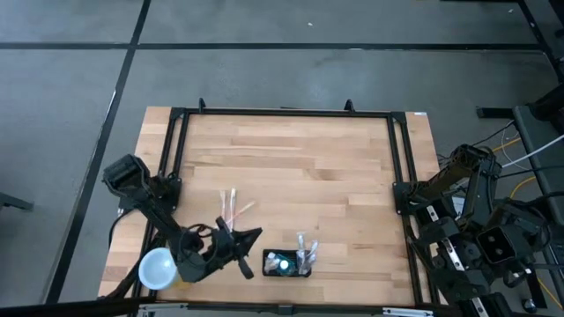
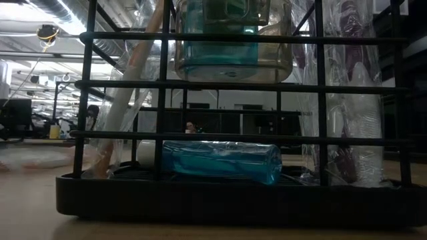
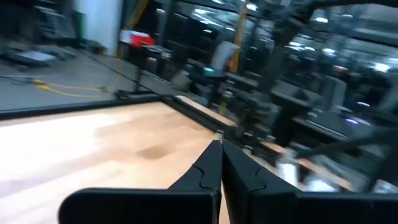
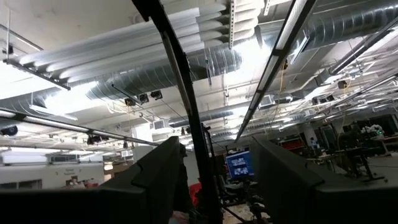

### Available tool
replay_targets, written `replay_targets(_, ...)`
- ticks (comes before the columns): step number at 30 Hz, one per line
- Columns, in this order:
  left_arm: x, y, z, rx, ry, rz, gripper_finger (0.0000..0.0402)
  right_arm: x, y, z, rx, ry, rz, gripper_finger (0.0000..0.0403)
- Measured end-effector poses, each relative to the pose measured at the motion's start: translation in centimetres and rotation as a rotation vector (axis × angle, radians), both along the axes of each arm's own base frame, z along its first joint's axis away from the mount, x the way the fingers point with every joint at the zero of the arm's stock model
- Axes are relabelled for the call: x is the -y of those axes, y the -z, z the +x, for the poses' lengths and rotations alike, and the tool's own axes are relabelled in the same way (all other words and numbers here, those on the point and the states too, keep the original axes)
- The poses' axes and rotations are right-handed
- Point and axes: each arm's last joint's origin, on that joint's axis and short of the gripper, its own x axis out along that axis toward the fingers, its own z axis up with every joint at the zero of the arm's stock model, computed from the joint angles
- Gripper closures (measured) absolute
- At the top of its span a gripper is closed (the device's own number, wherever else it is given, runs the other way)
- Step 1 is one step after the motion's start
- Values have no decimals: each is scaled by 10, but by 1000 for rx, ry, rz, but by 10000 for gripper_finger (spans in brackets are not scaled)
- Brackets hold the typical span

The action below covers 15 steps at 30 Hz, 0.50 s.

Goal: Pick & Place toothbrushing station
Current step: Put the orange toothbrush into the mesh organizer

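Note:
The toothbrushing station (image 1: pixel 286 263), a small black box, rests flat on the wood near the table's front edge. It holds a teal item (image 1: pixel 282 261) and clear-wrapped pieces (image 1: pixel 306 253). The low view shows it close up as a black barred rack (image 2: pixel 213 200), with a teal bottle (image 2: pixel 220 160) lying inside. My left gripper (image 1: pixel 254 235) is shut just left of the station and points toward the table's right edge. In the left wrist view its fingers (image 3: pixel 219 163) are pressed together over bare wood. My right gripper (image 4: pixel 217 149) is open, off the table's right side, and points up at the ceiling.
Wrapped toothbrushes (image 1: pixel 232 210) lie on the wood just beyond my left gripper. A round white-topped cup (image 1: pixel 159 269) stands at the near left corner under my left arm. A black frame (image 1: pixel 282 112) borders the table. The far half is bare wood.

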Motion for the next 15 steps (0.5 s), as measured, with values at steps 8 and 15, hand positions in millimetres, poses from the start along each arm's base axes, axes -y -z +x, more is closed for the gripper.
replay_targets(8, -17, -35, -10, -25, -111, 22, 401, 0, 1, 7, 35, -28, 6, 202)
replay_targets(15, -35, -68, -26, -53, -115, 55, 385, -8, 5, 9, 86, -68, -36, 202)
